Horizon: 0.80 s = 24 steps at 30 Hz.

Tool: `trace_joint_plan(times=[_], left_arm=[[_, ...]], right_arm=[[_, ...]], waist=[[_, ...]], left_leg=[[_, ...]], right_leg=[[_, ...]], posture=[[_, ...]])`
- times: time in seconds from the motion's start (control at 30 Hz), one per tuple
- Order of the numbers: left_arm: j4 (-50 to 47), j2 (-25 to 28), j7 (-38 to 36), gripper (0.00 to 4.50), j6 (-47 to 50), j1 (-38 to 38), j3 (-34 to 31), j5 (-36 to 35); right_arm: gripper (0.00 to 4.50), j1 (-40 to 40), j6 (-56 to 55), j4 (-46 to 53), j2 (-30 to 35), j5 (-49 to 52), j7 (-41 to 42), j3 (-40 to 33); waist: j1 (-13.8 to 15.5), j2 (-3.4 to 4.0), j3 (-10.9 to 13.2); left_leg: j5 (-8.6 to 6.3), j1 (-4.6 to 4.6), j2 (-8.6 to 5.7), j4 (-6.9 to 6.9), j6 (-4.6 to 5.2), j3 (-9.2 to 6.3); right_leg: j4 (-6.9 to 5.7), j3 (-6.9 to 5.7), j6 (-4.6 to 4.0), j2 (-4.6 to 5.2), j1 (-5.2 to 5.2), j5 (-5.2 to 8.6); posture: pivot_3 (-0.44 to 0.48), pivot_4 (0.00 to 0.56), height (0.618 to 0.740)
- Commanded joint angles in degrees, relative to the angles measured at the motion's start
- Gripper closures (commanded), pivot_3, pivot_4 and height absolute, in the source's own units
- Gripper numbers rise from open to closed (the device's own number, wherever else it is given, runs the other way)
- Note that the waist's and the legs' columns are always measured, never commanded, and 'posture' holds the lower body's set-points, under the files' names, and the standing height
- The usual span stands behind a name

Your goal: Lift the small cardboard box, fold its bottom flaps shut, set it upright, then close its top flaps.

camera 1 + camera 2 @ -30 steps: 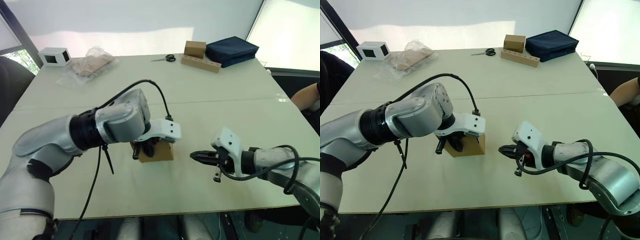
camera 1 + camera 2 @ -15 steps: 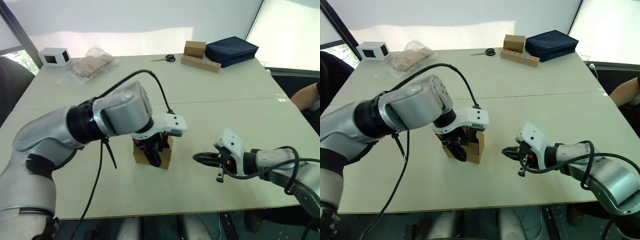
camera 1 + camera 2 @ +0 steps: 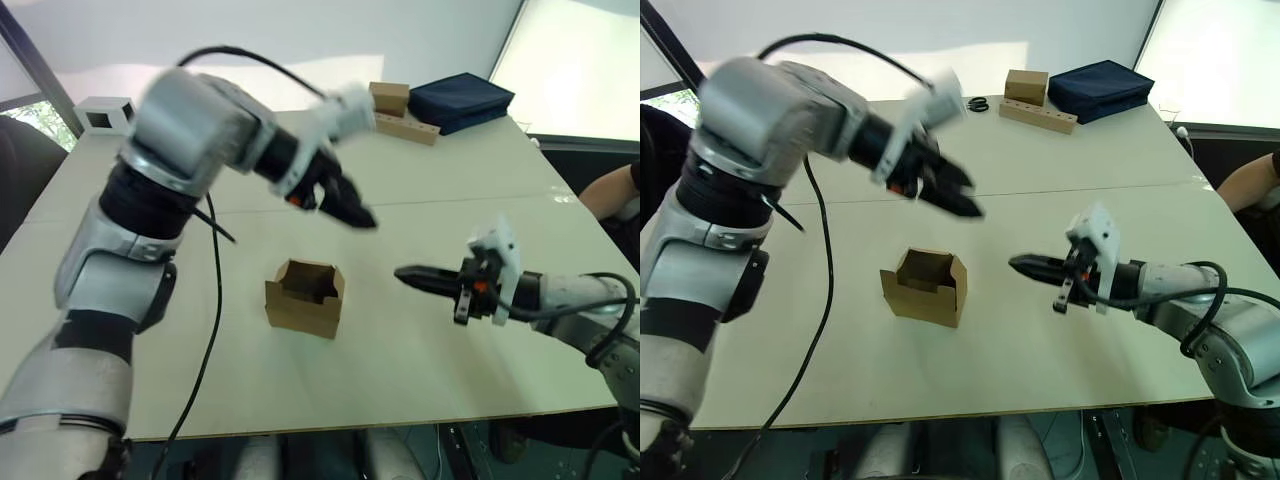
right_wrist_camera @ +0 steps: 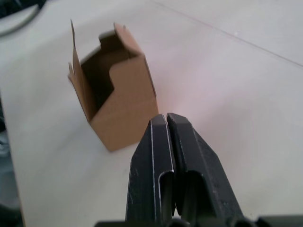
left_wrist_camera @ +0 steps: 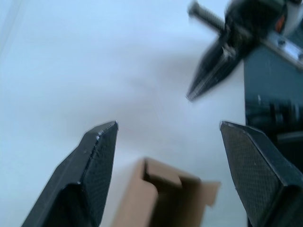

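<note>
The small cardboard box (image 3: 305, 297) stands upright on the white table (image 3: 420, 360), its top flaps up and its inside showing. My left gripper (image 3: 352, 212) hangs in the air above and behind the box, clear of it; in the left wrist view its fingers (image 5: 94, 165) are spread wide with nothing between them, and the box (image 5: 165, 198) lies below. My right gripper (image 3: 408, 273) hovers to the right of the box at about its height, pointing at it with a gap between. Its fingers (image 4: 165, 156) are pressed together and hold nothing.
Along the table's far edge lie a white box with a black window (image 3: 107, 113), a clear plastic bag (image 3: 185, 128), scissors (image 3: 978, 103), a tan box with a wooden strip (image 3: 400, 115) and a navy bag (image 3: 462, 98). A person's arm (image 3: 612, 192) shows at the right edge.
My left gripper has let go of the box and swung up and back, opening wide. The box now stands alone, top open. My right gripper rose a little, still shut.
</note>
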<state>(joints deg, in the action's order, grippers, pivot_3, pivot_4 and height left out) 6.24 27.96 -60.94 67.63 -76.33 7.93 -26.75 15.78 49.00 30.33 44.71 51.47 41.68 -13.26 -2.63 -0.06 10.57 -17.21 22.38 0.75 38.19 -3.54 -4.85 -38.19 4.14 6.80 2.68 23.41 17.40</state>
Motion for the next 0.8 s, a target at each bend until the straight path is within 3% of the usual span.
trace_joint_plan(times=[0.03, 0.13, 0.23, 0.47, 0.63, 0.8], left_arm=[[-3.0, 3.0, 5.4, 1.0, -7.3, 9.4, -13.9, -1.9], [-8.4, 6.2, 5.2, 1.0, -8.5, 19.1, -18.4, -4.4], [-11.9, 10.2, 3.2, 1.76, -11.7, 28.8, -20.9, -5.4], [-13.5, 15.9, -2.5, 4.43, -17.5, 44.2, -21.7, -7.4], [-12.1, 16.2, -3.6, 4.43, -22.0, 47.5, -16.9, -5.2], [-11.0, 15.4, -4.6, 4.43, -22.2, 46.0, -13.8, -6.5]], right_arm=[[4.5, 3.1, -0.9, -0.3, -2.9, 3.2, -2.2, -1.2], [4.5, 4.0, -0.7, -0.3, -4.4, 3.4, -2.8, 0.3], [4.5, 3.6, -0.9, -0.4, -4.4, 2.2, -2.1, 2.4], [4.5, 1.1, -2.0, -0.3, -3.8, -0.3, 1.7, 7.3], [4.5, 0.9, -3.6, -0.6, -4.3, -4.4, 2.0, 10.9], [4.5, 1.8, -5.0, -1.2, -5.1, -7.4, 2.1, 13.1]], waist=[[-0.3, 0.12, -0.1], [0.0, 0.09, -0.1], [0.5, 0.04, 0.0], [1.6, 0.01, -0.1], [1.9, 0.01, -0.1], [1.5, 0.01, -0.1]], left_leg=[[0.01, -0.02, 0.03, -0.04, -0.02, 0.01], [0.02, 0.04, 0.03, -0.04, -0.04, -0.02], [0.04, 0.1, -0.07, 0.02, -0.08, -0.02], [-0.01, 0.07, -0.14, 0.03, 0.01, -0.03], [-0.05, 0.07, -0.13, 0.03, 0.09, -0.04], [-0.06, 0.06, -0.11, 0.02, 0.11, -0.04]], right_leg=[[-0.01, 0.03, -0.01, -0.03, 0.02, 0.0], [-0.06, 0.01, -0.04, -0.03, 0.09, 0.02], [-0.04, -0.02, -0.04, 0.13, 0.06, 0.02], [-0.03, -0.07, -0.02, 0.19, -0.02, 0.0], [-0.04, -0.09, -0.02, 0.18, -0.03, 0.0], [-0.03, -0.09, -0.02, 0.13, -0.02, 0.0]], posture=[[0.0, 0.15, 0.74], [0.0, 0.15, 0.74], [0.0, 0.15, 0.74], [0.0, 0.15, 0.74], [0.0, 0.15, 0.74], [0.0, 0.15, 0.74]])
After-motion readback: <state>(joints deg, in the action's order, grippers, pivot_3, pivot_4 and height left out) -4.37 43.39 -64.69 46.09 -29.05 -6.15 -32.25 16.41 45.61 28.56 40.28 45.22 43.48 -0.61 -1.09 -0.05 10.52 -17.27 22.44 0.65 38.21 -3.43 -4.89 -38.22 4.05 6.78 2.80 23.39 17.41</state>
